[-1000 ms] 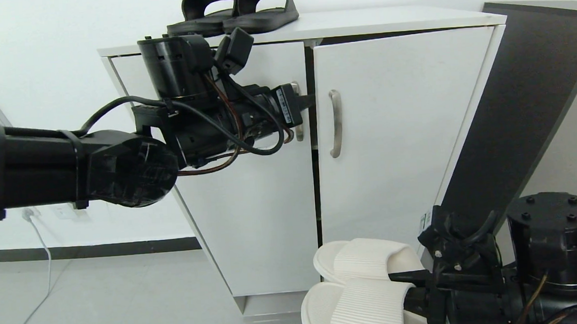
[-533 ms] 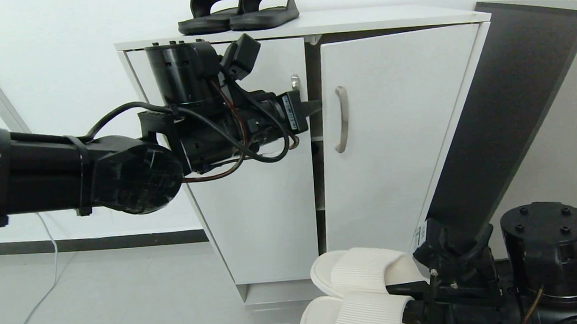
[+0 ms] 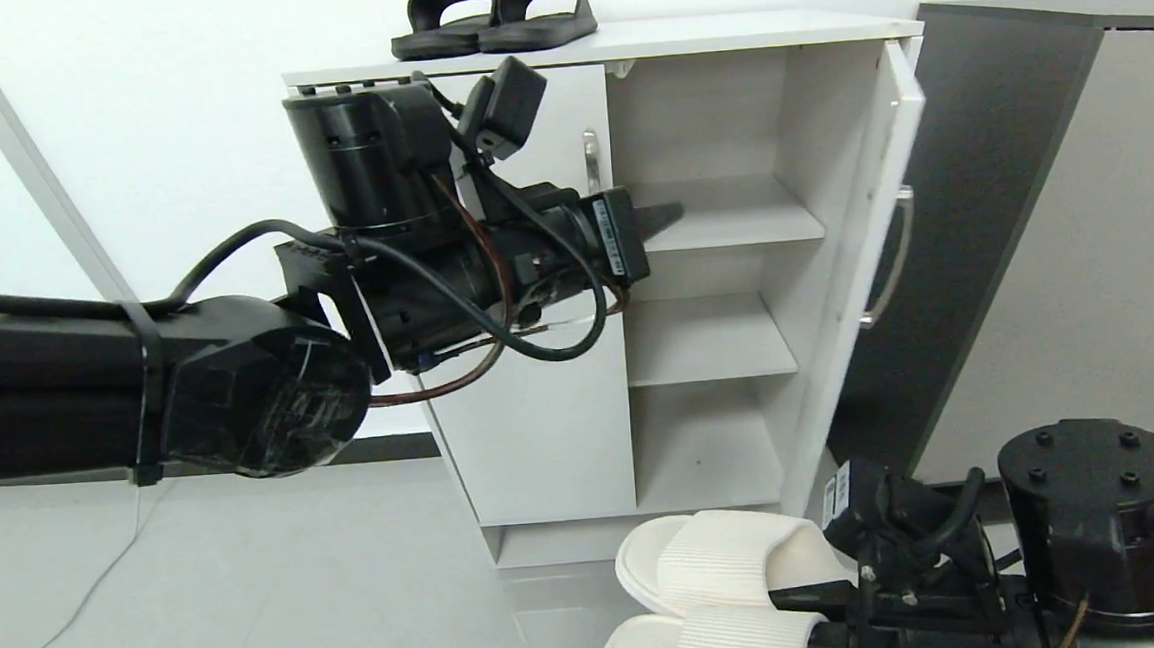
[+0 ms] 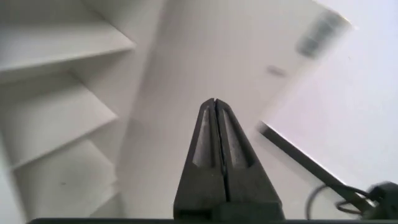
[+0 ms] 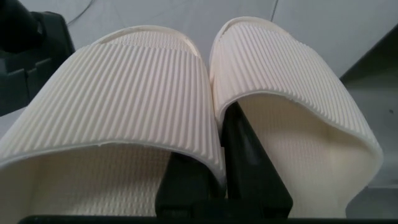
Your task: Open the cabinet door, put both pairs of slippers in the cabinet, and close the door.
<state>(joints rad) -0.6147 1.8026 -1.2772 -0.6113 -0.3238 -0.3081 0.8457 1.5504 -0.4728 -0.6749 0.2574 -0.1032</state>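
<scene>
Two arms in your head view: left end effector (image 3: 666,216) extended level in front of the open cabinet (image 3: 543,426), door (image 3: 865,196) swung wide. Right end effector (image 3: 804,599) sits low, grasping the white slippers (image 3: 722,566). Black slippers (image 3: 493,14) lie on the cabinet top.
Left wrist view: left end effector (image 4: 214,102) clenched, empty.
Right wrist view: right end effector (image 5: 224,149) pinches both white slippers (image 5: 124,93).

A plain room furnished like a home entryway

White walls (image 3: 175,138), a dark skirting strip (image 3: 394,447) and a pale grey tiled floor (image 3: 254,604) surround a white shoe cabinet (image 3: 544,446) whose open door (image 3: 873,246) shows its shelves. Black slippers (image 3: 493,14) sit on top, a grey cabinet (image 3: 1062,234) stands just beside, and a thin cable (image 3: 55,628) trails across the floor
</scene>
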